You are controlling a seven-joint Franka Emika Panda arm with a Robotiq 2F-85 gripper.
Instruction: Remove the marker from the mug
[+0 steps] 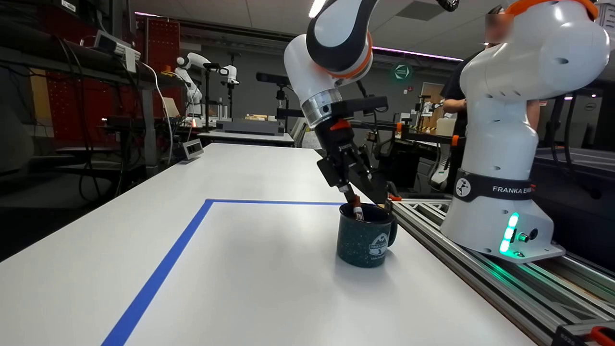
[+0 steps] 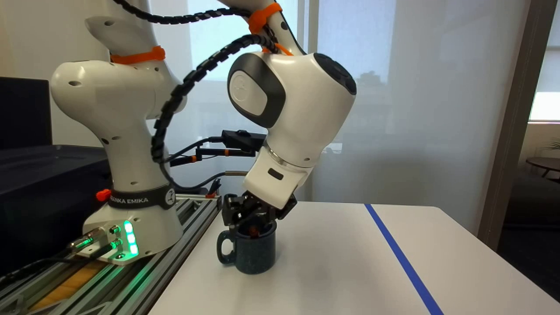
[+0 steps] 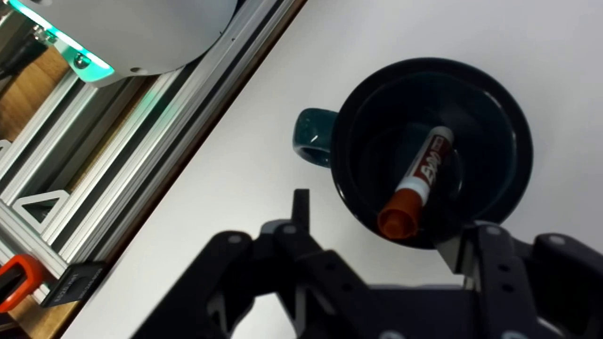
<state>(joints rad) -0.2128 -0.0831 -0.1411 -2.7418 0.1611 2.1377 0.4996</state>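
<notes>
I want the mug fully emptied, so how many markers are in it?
1. The marker leans inside the mug, cap end up at the rim. The gripper covers a little of the mug in the wrist view, but another marker hidden there looks unlikely.

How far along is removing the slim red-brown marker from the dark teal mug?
Done: the reach, with the black gripper at the mouth of the glossy dark teal cylindrical mug. In hand: likely the grasp; the jaws stand open and the slim red-brown marker leans inside the mug, apparently ungripped. Left: gripping the marker and lifting it out.
</notes>
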